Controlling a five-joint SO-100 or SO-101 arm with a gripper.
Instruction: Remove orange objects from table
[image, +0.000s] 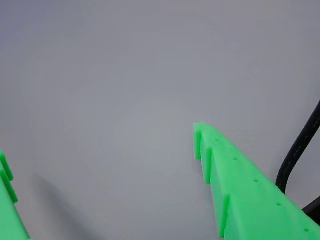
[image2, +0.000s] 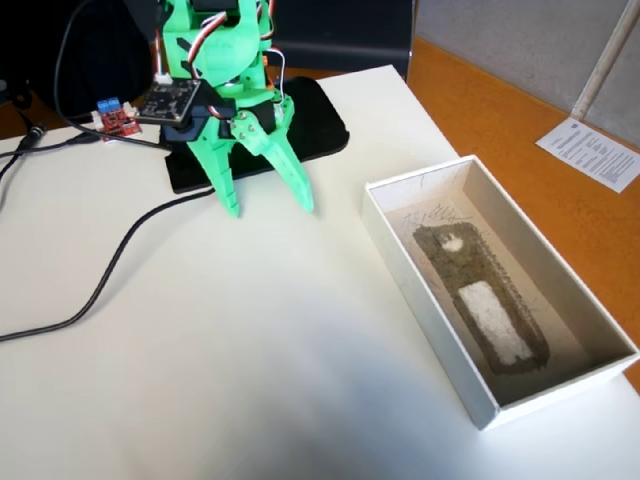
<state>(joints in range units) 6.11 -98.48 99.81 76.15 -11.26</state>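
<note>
The green gripper (image2: 268, 210) hangs just above the white table (image2: 250, 340), its two pointed fingers spread apart with nothing but bare tabletop between them; its tips are to the left of the white cardboard box (image2: 440, 320) in the fixed view, well apart from it. In the wrist view the gripper (image: 102, 160) shows the same spread: one toothed finger (image: 240, 190) reaches in from the lower right, and the edge of the other sits at the lower left corner, with only the plain pale table (image: 125, 90) in the gap. The orange knitted cloth cannot be seen in either view: it is not on the visible tabletop, not between the fingers, and not in the box. The box lies open at the right side of the table, and its floor carries a dark greyish rectangular patch (image2: 485, 300) with a lighter white area in it. Behind the gripper, away from the box, the arm's base stands on a black plate (image2: 320, 135), with a small red circuit board (image2: 117, 117) to its left. A black cable (image2: 110, 270) curves across the table left of the gripper. Beyond the box an orange-brown wooden surface (image2: 500, 110) holds a printed sheet of paper (image2: 597, 152).
</note>
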